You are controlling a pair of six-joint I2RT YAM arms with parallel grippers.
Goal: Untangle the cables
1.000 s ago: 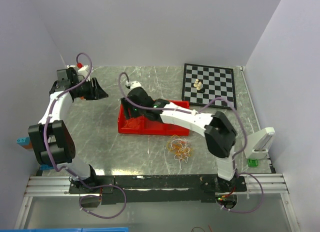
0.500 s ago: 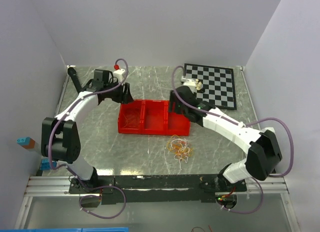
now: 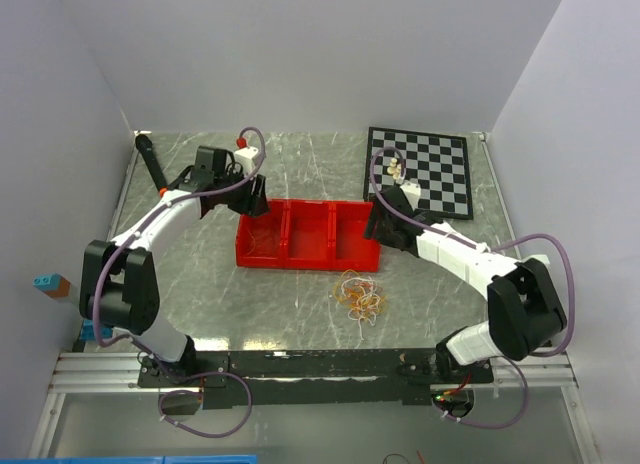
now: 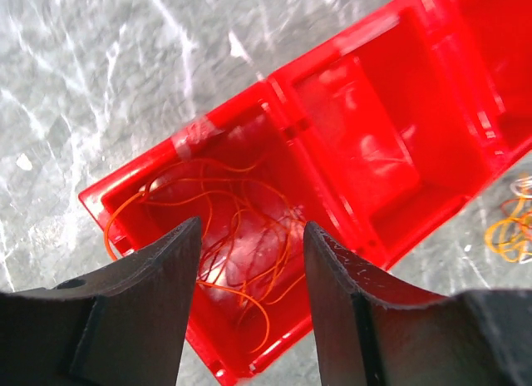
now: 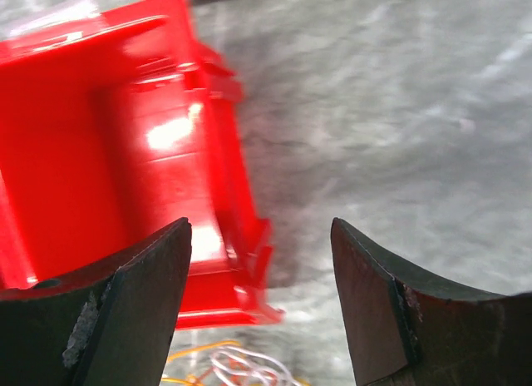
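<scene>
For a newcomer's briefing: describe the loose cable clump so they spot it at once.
Find the red three-compartment tray mid-table. Just on the near side of its right half lies the cable clump: orange, yellow and white loops, unlike the orange-only strands inside the tray.

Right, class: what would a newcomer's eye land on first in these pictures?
A bright red plastic divided tray sits centrally, with thin orange cables coiled in its left compartment. A loose clump of orange, yellow and white cables lies just in front of it. A chequered chessboard sits far right.
</scene>
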